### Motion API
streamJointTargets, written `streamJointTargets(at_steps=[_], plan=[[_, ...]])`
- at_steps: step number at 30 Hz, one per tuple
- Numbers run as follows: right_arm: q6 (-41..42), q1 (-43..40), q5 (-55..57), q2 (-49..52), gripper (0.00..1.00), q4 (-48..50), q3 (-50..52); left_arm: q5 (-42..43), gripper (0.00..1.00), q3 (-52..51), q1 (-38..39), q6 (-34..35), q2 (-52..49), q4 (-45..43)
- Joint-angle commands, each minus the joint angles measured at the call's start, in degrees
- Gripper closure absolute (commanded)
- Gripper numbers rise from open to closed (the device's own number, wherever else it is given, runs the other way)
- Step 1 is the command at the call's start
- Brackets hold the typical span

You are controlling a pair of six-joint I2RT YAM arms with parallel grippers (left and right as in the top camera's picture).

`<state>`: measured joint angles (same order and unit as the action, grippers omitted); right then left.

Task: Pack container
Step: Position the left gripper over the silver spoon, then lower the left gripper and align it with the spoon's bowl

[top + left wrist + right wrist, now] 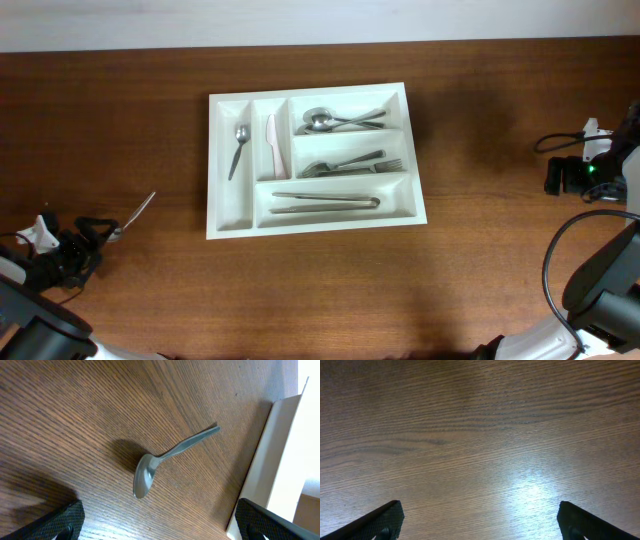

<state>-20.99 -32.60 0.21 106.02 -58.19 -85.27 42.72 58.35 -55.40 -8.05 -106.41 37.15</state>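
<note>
Dark glossy woodgrain table (320, 300). Overhead has the one white plastic container (228, 205) mid-table toward the far edge, with five slots holding cutlery. Only the left wrist cam gives a clear look at one loose steel spoon (144, 476) near the left edge. The left gripper (160, 522) is spread wide, not touching it. The right gripper (480, 520) is gaping too, over plain wood grain.

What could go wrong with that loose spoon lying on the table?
The spoon lies flat on the table, so the open left gripper might skid it away rather than grip it. Held loosely, it could also clip the wall of the cutlery tray and land in the wrong compartment.
</note>
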Motion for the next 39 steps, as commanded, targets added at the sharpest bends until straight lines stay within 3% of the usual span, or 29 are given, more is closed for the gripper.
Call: streamJointTargets(at_steps=[1, 26, 29, 37, 39], plan=[[0.4, 0.0, 0.5, -0.6, 0.01, 0.2, 0.0, 0.4, 0.01, -0.2, 0.3, 0.0, -1.3, -0.7], [0.4, 0.0, 0.5, -0.6, 0.01, 0.2, 0.0, 2.3, 0.00, -0.2, 4.7, 1.2, -1.4, -4.2], [0.4, 0.0, 0.5, -0.6, 0.01, 0.2, 0.0, 2.3, 0.07, -0.2, 4.7, 1.2, -1.4, -4.2], [0.4, 0.0, 0.5, -0.6, 0.01, 0.2, 0.0, -0.1, 0.07, -0.2, 4.7, 1.2, -1.5, -3.5], [0.4, 0.0, 0.5, -0.6, 0.01, 0.2, 0.0, -0.1, 0.16, -0.2, 4.7, 1.1, -1.5, -3.5]])
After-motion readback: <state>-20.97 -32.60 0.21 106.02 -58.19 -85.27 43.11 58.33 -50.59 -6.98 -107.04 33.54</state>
